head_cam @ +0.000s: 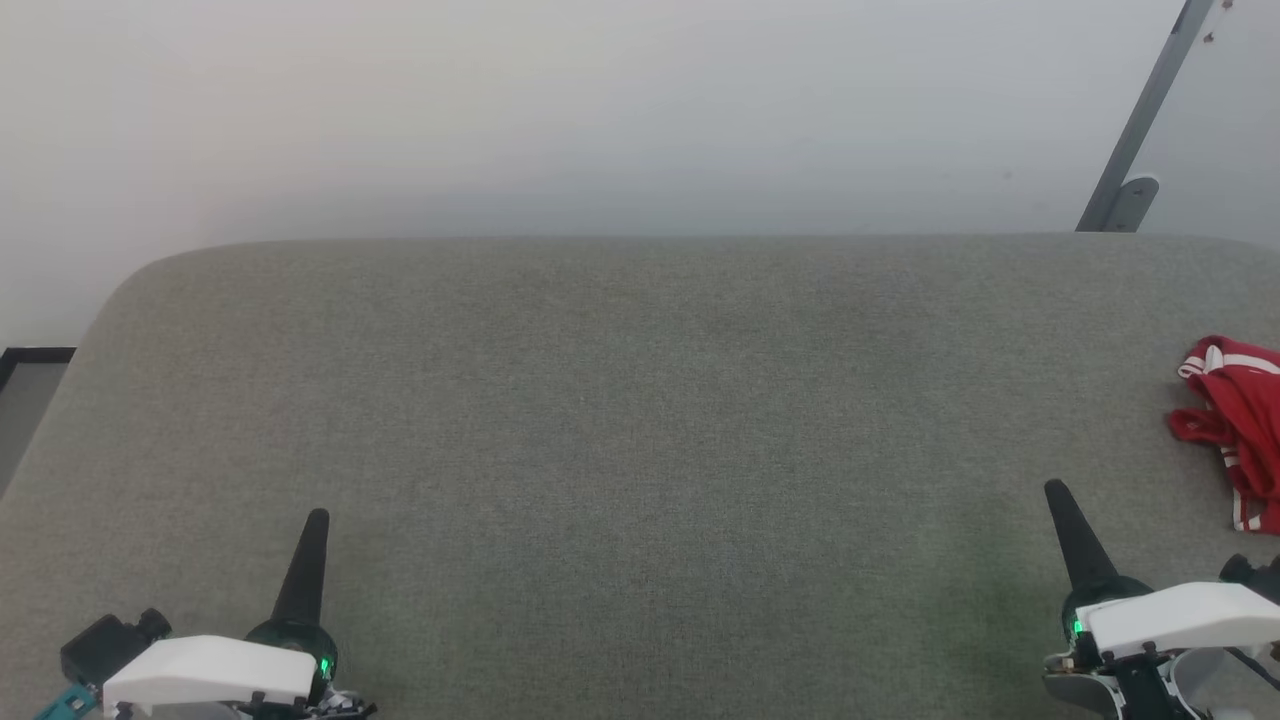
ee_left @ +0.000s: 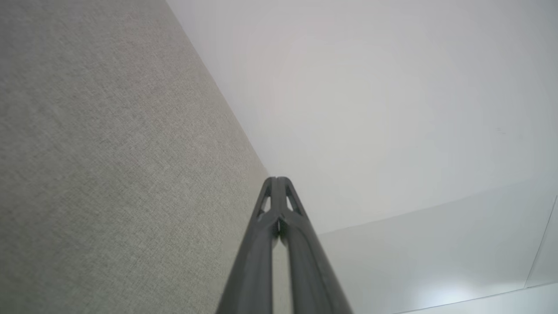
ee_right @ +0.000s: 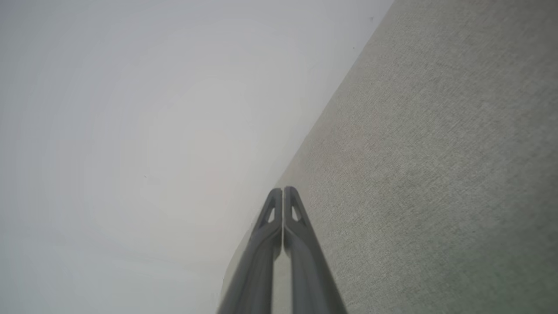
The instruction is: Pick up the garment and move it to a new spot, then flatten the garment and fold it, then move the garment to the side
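Garment crumpled right of right end effector, apart; both end effectors pressed together, empty.

The left gripper sits at 7 o'clock in the head view. Its two dark fingers are pressed together and empty, tips leaning slightly toward 1 o'clock. The right gripper sits at 4 o'clock, likewise pressed together and empty, tips leaning toward 11 o'clock. The two stand well apart.
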`<state>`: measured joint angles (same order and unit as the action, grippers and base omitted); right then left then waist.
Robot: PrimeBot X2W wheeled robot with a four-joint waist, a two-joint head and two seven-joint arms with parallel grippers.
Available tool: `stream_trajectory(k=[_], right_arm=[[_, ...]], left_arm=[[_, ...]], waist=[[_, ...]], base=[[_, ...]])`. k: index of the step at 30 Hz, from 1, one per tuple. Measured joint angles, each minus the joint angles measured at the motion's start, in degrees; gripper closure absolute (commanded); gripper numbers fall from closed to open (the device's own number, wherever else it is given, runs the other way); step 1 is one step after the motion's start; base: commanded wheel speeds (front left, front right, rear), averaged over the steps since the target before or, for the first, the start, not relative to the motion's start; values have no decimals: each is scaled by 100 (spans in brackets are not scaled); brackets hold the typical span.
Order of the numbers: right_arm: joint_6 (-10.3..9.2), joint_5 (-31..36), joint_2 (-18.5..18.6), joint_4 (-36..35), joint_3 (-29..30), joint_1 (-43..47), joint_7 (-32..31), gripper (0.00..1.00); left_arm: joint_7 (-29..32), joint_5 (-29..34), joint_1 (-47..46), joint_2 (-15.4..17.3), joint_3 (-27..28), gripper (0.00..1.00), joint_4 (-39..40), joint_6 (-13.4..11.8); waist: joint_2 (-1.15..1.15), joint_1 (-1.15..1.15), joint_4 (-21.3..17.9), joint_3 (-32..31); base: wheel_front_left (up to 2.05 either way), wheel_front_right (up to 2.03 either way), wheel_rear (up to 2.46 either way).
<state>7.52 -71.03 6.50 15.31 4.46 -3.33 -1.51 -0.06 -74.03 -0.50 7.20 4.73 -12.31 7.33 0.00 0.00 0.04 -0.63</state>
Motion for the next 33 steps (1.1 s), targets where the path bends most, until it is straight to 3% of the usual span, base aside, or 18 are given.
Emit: stream_trajectory(k=[33], right_arm=[[-3,-1368,-240,-64,140,-166,-322,100]], left_arm=[[412,-1176,-336,-267,107,100,-110,0]], waist=[[0,0,-2,48]], base=[[0,0,0]])
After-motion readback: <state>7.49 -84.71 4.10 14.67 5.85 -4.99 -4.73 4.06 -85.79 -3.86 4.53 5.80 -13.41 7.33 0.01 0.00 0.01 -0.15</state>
